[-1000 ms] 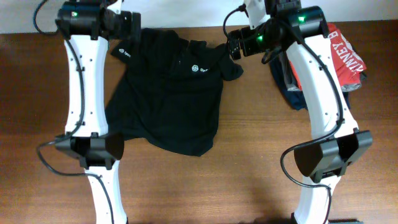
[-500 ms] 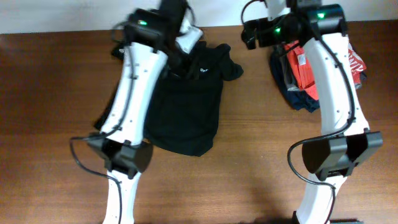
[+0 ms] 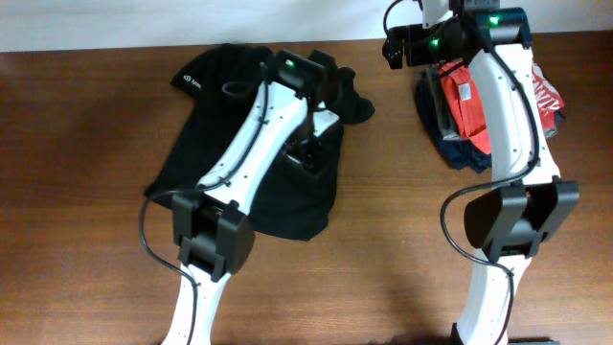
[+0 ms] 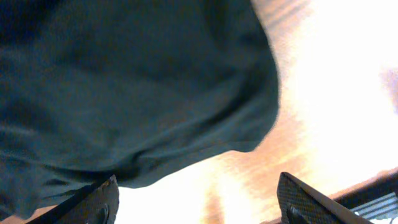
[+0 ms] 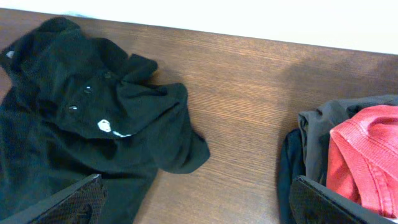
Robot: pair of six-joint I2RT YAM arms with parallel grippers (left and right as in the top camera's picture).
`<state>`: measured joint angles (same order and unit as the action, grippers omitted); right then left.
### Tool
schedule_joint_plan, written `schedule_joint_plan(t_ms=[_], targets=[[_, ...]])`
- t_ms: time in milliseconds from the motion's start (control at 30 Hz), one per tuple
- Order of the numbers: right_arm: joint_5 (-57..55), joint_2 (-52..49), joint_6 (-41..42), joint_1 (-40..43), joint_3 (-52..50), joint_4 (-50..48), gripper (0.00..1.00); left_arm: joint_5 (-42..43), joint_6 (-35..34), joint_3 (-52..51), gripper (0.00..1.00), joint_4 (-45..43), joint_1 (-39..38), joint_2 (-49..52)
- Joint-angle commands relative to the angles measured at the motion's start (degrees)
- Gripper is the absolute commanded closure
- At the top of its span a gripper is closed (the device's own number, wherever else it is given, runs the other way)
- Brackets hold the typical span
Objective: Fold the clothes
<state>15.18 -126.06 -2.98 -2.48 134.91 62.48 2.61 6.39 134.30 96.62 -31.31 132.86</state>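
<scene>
The black T-shirt [image 3: 206,144] lies crumpled on the wooden table, left of centre, with a small white logo near its top left. My left gripper [image 3: 309,158] hovers over the shirt's right part; in the left wrist view it is open and empty [image 4: 199,205], with the black fabric [image 4: 124,93] close under it. My right gripper [image 3: 395,48] is at the back right, clear of the shirt. In the right wrist view it is open and empty [image 5: 199,208], with the shirt [image 5: 81,124] to its left and bare wood beneath.
A pile of folded garments [image 3: 460,144] lies at the back right with a red-orange shirt [image 3: 474,101] on top, also seen in the right wrist view [image 5: 367,155]. Bare table [image 3: 383,249] lies in front. A white wall runs along the back edge.
My left arm has swung from the back left across to the shirt's right side and lowered over it. My right gripper has drawn back from the shirt's sleeve toward the back right.
</scene>
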Motion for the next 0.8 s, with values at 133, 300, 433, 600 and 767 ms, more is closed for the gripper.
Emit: schedule_joint_plan(t_ms=[133,300,433,600,767], targets=[[1.40,-3.13,-0.48,1.86,1.27,-1.95,0.01,-0.11,-0.85,-7.48,0.22,0.11,-7.69,0.31],[2.43,-4.63,-1.29,1.86,1.27,-3.39,0.01,-1.86,-5.40,-12.04,0.23,-0.04,-10.47,0.31],[3.76,-5.79,-1.27,1.70,1.27,-3.80,0.01,-4.33,-9.14,-12.17,0.23,-1.99,-10.97,0.31],[5.88,-6.78,-1.20,1.70,1.27,-4.52,0.01,-4.26,-15.50,-14.84,0.23,-5.77,-11.04,0.31],[5.86,-6.78,-1.18,1.70,1.27,-5.44,0.01,-2.21,-20.17,-21.81,0.23,-11.65,-12.13,0.31]])
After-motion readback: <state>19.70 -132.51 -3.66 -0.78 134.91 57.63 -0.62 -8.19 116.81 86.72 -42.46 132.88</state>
